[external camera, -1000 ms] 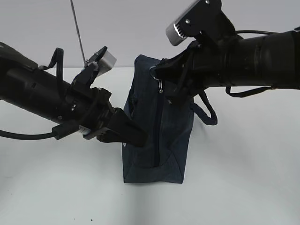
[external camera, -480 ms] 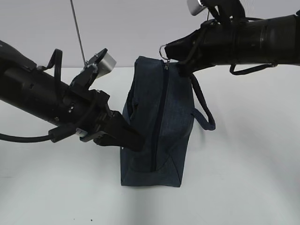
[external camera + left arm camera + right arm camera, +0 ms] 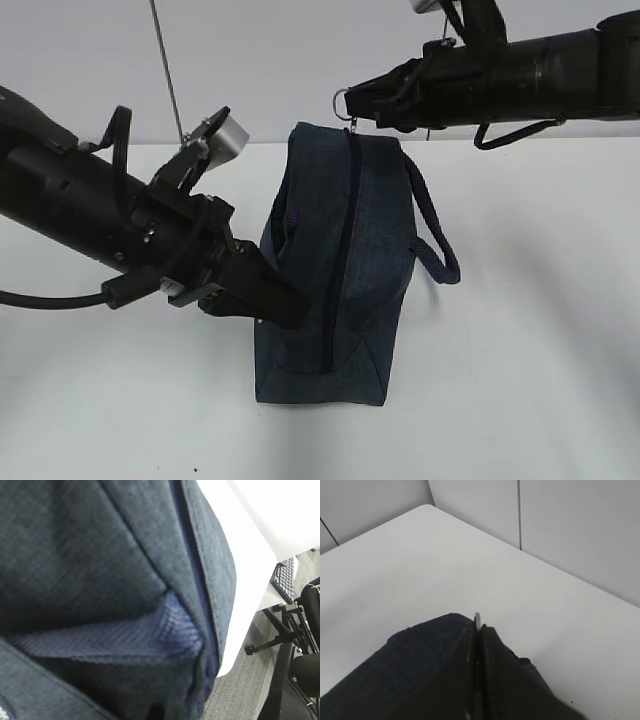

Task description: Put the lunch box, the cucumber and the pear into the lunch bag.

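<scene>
The navy lunch bag (image 3: 370,240) stands on end in the middle of the white table (image 3: 530,350), its zipper line facing the exterior camera and looking closed. My left gripper (image 3: 290,305) presses into the bag's lower left side and looks shut on a fold of its fabric. That fabric fills the left wrist view (image 3: 100,555) and hides the jaws. My right gripper (image 3: 362,103) is above the bag's top, shut on the metal ring pull (image 3: 343,100); a sliver of the pull shows between the closed fingers (image 3: 477,616). The lunch box, cucumber and pear are out of view.
The bag's loop handle (image 3: 440,250) hangs out to the right. A thin metal rod (image 3: 165,70) stands at the back left. The left wrist view shows the table's edge (image 3: 235,645) with floor and chair legs (image 3: 280,630) beyond.
My right gripper has moved toward the back and straightened with the ring pull, which went from partway down the bag's face to its top edge. The left gripper has kept its hold.
</scene>
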{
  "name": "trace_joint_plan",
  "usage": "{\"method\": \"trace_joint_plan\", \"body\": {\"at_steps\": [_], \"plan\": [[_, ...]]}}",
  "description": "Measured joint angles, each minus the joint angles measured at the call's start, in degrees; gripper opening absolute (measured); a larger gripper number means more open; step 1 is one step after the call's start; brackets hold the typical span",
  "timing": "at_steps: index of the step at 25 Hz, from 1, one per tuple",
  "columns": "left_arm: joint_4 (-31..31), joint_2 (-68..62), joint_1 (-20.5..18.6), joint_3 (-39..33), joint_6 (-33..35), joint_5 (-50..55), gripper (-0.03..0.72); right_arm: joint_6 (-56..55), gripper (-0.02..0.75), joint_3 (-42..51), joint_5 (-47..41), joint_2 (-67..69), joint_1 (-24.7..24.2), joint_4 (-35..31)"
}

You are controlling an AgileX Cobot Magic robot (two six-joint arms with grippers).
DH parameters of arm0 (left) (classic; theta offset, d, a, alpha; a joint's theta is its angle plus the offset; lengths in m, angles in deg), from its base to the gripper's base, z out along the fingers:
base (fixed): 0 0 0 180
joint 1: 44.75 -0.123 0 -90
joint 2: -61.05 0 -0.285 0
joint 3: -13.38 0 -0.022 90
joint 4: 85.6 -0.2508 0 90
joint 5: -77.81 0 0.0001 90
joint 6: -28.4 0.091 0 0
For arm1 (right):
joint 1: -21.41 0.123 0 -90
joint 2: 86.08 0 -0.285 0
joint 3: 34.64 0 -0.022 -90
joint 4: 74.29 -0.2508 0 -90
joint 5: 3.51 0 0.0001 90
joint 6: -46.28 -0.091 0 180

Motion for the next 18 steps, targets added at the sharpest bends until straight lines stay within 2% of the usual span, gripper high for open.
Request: {"method": "trace_joint_plan", "body": {"at_steps": [10, 18], "plan": [[-0.11, 0.00, 0.00, 0.00, -0.06, 0.87, -0.012, -24.72, 0.006, -13.76, -15.47, 9.94, -5.69, 14.46], [-0.53, 0.00, 0.00, 0.00, -0.11, 1.47, -0.013, -36.65, 0.006, -24.77, -24.90, 19.82, -8.17, 17.28]]}}
